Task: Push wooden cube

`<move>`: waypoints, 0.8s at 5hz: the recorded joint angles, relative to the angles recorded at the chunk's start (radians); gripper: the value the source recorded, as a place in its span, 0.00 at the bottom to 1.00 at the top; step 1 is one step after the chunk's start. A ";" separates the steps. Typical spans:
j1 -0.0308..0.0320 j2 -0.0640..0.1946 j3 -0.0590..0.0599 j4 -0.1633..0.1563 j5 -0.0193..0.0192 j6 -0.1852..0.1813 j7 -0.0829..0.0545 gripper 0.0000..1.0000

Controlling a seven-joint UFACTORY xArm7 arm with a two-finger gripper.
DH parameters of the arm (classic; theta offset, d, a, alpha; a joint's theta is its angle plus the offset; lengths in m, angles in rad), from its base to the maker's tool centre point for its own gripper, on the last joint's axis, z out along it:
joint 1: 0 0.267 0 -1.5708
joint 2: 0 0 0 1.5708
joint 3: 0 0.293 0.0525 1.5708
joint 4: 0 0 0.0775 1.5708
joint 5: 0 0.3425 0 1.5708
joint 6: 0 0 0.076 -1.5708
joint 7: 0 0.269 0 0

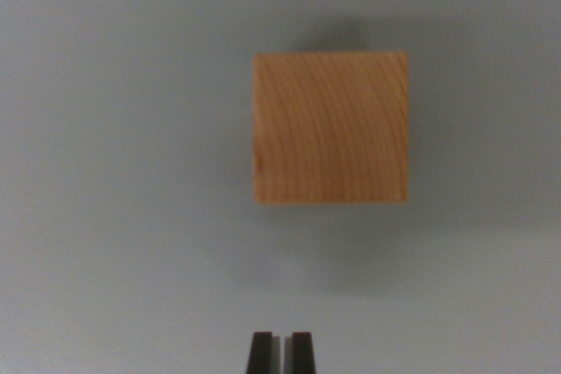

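Seen from the wrist camera, a wooden cube (330, 128) sits alone on a pale grey worktop (114, 216), a little above the centre and toward the wrist view's right. Its top face shows curved grain lines, its edges run square to the frame, and a soft shadow spreads around it. At the bottom edge the claw (281, 352) enters — two dark fingertips (260, 352) standing side by side with only a thin light sliver between them, clenched on nothing. The claw lies below the cube and clear of it, with bare worktop between the two.
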 joint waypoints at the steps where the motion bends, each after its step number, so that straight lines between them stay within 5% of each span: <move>1: -0.0040 0.007 -0.005 -0.022 0.0016 -0.030 -0.008 0.00; 4: -0.0074 0.014 -0.009 -0.040 0.0030 -0.055 -0.015 0.00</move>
